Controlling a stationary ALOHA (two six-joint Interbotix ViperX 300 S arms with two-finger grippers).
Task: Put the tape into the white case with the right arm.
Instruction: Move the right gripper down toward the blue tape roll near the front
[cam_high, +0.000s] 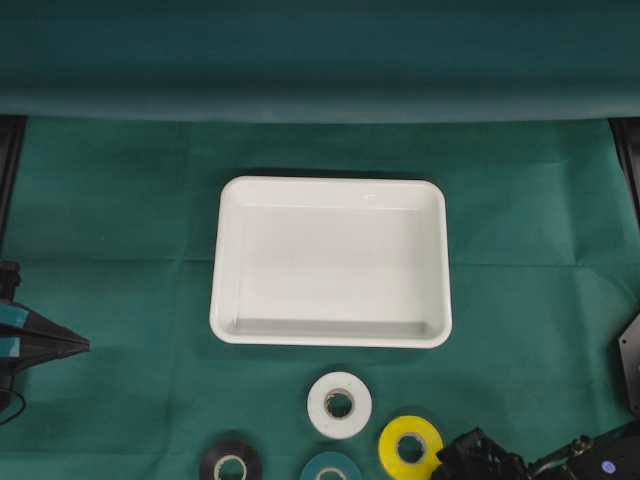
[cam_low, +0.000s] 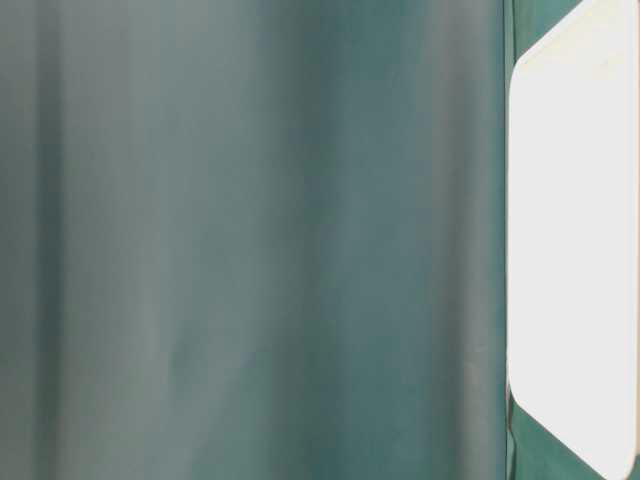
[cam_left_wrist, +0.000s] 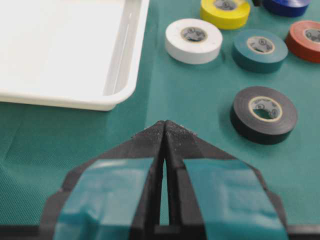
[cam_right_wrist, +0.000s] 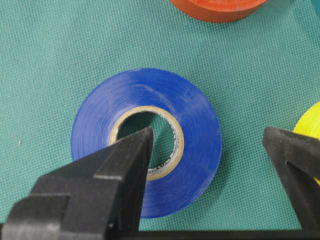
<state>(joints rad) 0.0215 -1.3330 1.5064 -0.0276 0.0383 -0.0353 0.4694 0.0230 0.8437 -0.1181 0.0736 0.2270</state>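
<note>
Right gripper (cam_right_wrist: 207, 150) hangs over the blue tape roll (cam_right_wrist: 146, 142), fingers spread wide and grasping nothing. In the right wrist view, one finger (cam_right_wrist: 125, 165) sits over the roll's core hole; the other finger (cam_right_wrist: 295, 160) stands outside the roll's rim, between the blue roll and the yellow roll (cam_right_wrist: 311, 127). So the right side of the ring lies between the two tips. Whether either tip touches the tape or the desk I cannot tell (the angle is steep).

Blue roll lies flat on the green desk cloth (cam_high: 120, 220), orange roll (cam_right_wrist: 217, 7) just beyond it.

Overhead: white case (cam_high: 331, 262) sits mid-desk with nothing in it. Below it, apart from its near rim, a white roll (cam_high: 339, 404), yellow roll (cam_high: 411, 446), black roll (cam_high: 231, 462) and teal roll (cam_high: 331, 468). The right arm (cam_high: 500, 460) enters at the lower right corner, near the yellow roll.

Left gripper (cam_left_wrist: 165, 131) is parked at the left edge, its blue-banded fingers pressed together, empty, pointing toward the case corner.

Table-level view is blurred; only the case's white rim (cam_low: 575, 240) reads.
</note>
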